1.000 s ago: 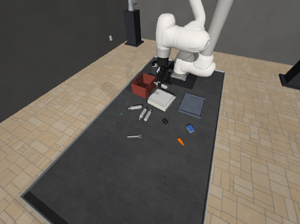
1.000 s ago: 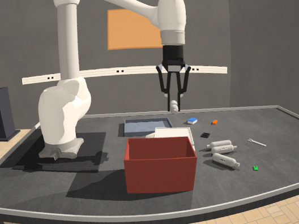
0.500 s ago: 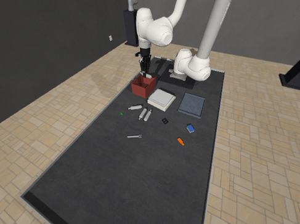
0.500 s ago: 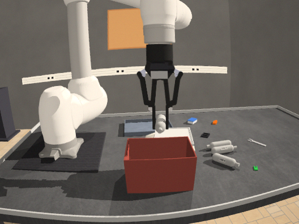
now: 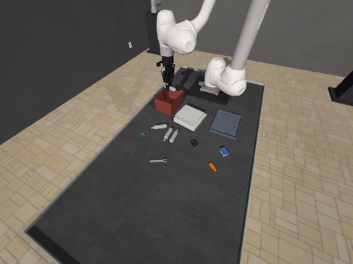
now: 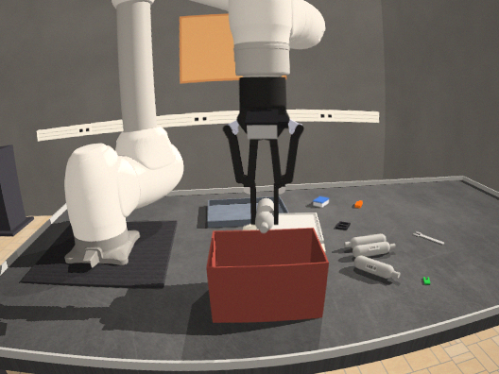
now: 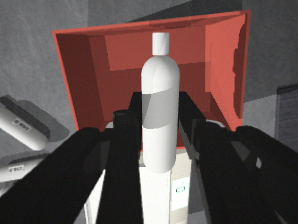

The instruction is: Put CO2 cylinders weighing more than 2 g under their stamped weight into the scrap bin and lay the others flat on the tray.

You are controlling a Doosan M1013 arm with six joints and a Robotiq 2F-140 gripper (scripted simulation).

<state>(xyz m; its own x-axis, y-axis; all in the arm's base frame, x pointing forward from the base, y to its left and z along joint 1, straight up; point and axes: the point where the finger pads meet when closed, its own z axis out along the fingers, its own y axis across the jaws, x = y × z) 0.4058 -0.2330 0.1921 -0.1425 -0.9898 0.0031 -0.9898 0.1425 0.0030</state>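
My gripper (image 5: 169, 84) (image 6: 265, 220) (image 7: 159, 106) is shut on a white CO2 cylinder (image 5: 171, 87) (image 6: 266, 211) (image 7: 160, 80). It holds the cylinder lying level, just above the back rim of the red scrap bin (image 5: 168, 105) (image 6: 266, 288) (image 7: 87, 65), neck pointing over the bin's opening. The bin looks empty. Three more cylinders (image 5: 159, 126) (image 5: 167, 134) (image 5: 174, 135) (image 6: 365, 240) (image 6: 375, 247) (image 6: 375, 267) lie flat on the table beside the bin. The white scale (image 5: 190, 116) (image 6: 309, 218) is bare. The grey-blue tray (image 5: 225, 124) (image 6: 227, 211) is empty.
A metal wrench (image 5: 158, 161) (image 6: 428, 237), a black part (image 5: 194, 142) (image 6: 342, 225), a blue block (image 5: 223, 151) (image 6: 320, 201), an orange piece (image 5: 213, 166) (image 6: 358, 204) and a green bit (image 5: 143, 134) (image 6: 426, 280) lie on the table. The arm's base (image 5: 214, 84) stands behind the scale.
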